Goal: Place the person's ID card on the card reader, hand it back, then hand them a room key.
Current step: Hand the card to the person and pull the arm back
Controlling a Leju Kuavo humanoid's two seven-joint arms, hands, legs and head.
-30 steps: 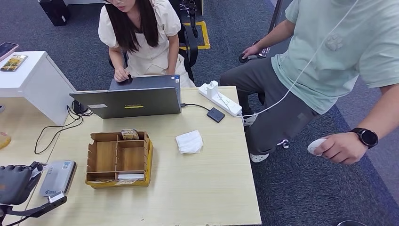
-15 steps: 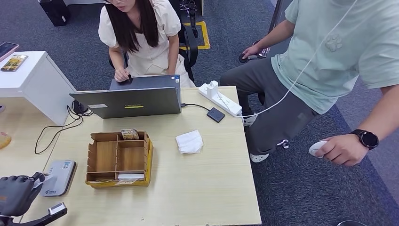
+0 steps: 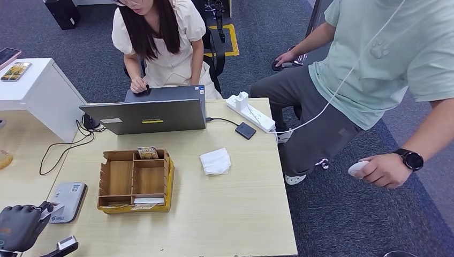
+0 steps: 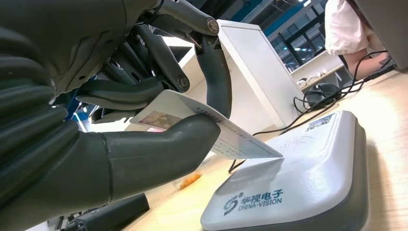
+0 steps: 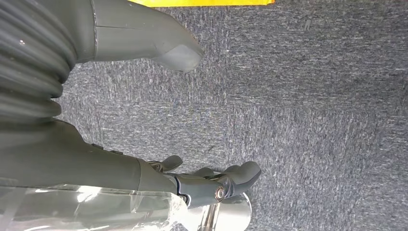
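At the head view's lower left, the left hand (image 3: 19, 227) pinches the ID card (image 4: 211, 132) just beside the card reader (image 3: 65, 202), while the right hand (image 5: 144, 144) hangs empty, fingers apart.

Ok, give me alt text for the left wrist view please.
The robot's left hand pinches an ID card just above a grey card reader on a wooden desk. Black cables lie behind.
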